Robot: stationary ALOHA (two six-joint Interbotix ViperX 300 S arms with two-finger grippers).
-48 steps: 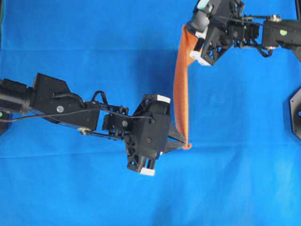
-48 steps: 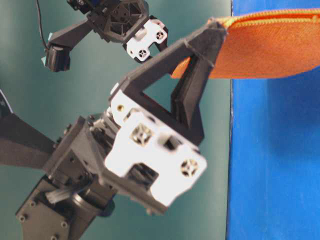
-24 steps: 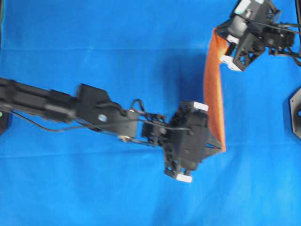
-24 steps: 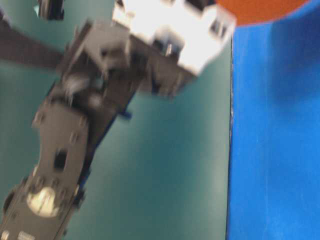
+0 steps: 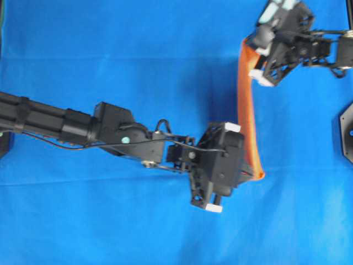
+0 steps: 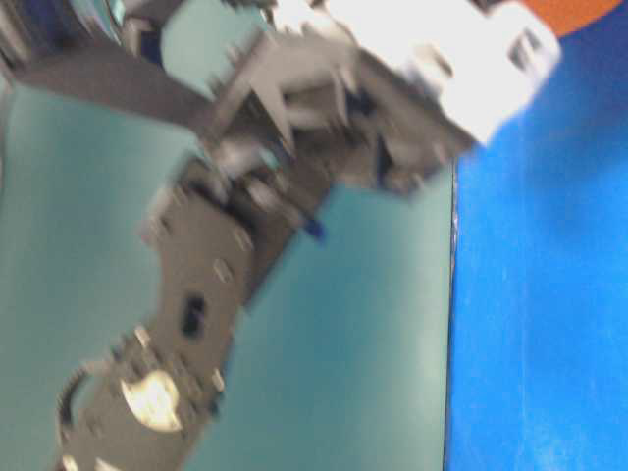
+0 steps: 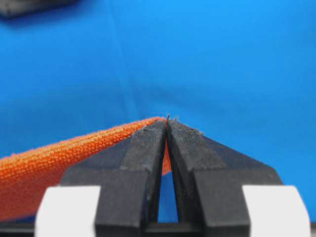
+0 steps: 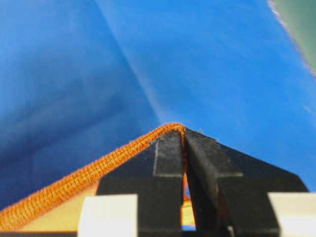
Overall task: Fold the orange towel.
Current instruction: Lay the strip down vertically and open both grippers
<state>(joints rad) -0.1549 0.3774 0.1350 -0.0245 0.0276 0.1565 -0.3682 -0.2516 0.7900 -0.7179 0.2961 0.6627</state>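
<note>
The orange towel (image 5: 242, 105) hangs stretched edge-on above the blue table cover, a narrow strip from top right down to mid right in the overhead view. My left gripper (image 5: 259, 175) is shut on its lower corner. In the left wrist view my left gripper (image 7: 167, 121) pinches the towel (image 7: 59, 158), which runs off to the left. My right gripper (image 5: 249, 45) is shut on the upper corner. In the right wrist view my right gripper (image 8: 183, 129) clamps the hem of the towel (image 8: 84, 177). In the table-level view only a sliver of the towel (image 6: 579, 12) shows at the top.
The blue cover (image 5: 110, 55) spreads over the whole table. A black arm base (image 5: 346, 132) sits at the right edge. In the table-level view the blurred right arm fills the left side before a teal wall.
Both grippers carried the stretched towel to the right, from the middle toward the right side. In the last half second they moved only slightly; the left arm has reached far out.
</note>
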